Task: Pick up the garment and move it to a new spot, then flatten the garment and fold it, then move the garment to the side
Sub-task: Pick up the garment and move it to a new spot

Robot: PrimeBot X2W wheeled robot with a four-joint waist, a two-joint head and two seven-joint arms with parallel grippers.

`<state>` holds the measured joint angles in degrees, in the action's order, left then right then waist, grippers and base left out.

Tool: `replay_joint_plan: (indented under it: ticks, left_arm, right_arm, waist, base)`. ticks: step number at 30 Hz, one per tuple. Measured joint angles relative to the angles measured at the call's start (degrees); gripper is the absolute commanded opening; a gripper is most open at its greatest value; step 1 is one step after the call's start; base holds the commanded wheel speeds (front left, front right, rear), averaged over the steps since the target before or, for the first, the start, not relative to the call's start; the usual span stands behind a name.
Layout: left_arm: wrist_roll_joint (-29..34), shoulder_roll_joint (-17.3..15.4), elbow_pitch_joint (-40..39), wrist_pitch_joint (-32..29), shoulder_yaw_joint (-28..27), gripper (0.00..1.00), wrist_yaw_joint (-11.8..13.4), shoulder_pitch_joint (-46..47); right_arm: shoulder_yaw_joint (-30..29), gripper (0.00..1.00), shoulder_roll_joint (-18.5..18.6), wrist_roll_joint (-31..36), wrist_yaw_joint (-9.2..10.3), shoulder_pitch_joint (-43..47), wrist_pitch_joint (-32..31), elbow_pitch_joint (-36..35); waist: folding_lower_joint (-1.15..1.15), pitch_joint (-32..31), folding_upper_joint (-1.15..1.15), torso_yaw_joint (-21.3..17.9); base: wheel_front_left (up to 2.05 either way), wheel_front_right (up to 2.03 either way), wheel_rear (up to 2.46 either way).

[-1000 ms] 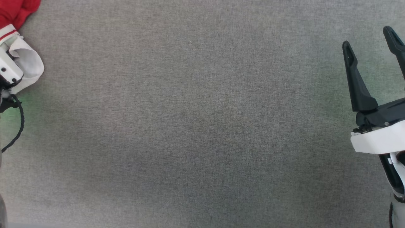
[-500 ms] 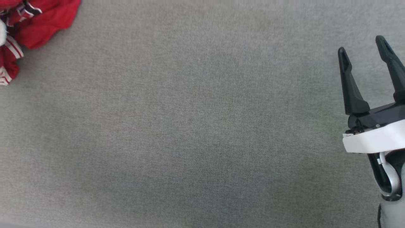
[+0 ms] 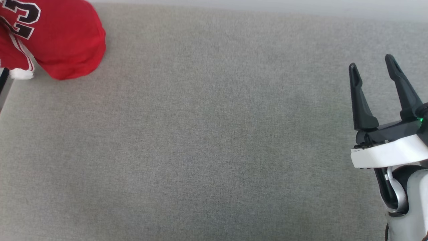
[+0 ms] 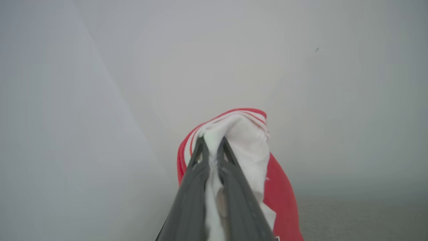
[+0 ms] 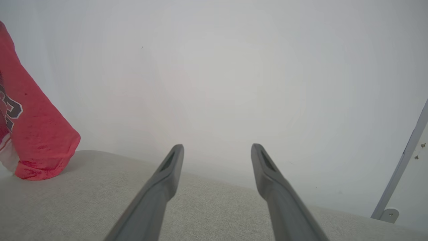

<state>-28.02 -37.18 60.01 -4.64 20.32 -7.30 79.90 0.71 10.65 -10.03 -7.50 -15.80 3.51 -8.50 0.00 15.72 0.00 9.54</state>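
Note:
The garment [image 3: 63, 36] is a red shirt with dark and white numerals, hanging at the far left of the head view, its lower end just above the grey cloth table [image 3: 200, 140]. In the left wrist view my left gripper [image 4: 210, 142] is shut on the garment [image 4: 281, 190], pinching a white, red-striped sleeve between its fingers. The right wrist view shows the garment [image 5: 36, 137] dangling at the left, above the table. My right gripper [image 3: 371, 65] stands open over the table's right side, far from the shirt, with nothing between its fingers [image 5: 167, 167].
The table's far edge [image 3: 234, 6] meets a pale wall. A thin grey post [image 5: 401, 164] with a foot bracket stands at the right beyond the table.
The head view has tilted up, so the far table edge now shows. The garment hangs larger and further right at the upper left, with its numerals visible. The right gripper stays open.

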Motion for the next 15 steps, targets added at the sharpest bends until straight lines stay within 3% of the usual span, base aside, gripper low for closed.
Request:
replay_joint_plan:
  ticks: [15]
  left_arm:
    - [-6.6,-2.3,-15.9,-8.1,10.6,0.00,0.0,2.0]
  right_arm:
    - [-2.7,1.00,-1.4,-0.5,0.00,2.0,3.2,1.8]
  waist:
    - [0.00,-5.2,0.00,-2.6]
  base:
    - [0.00,0.00,0.00]
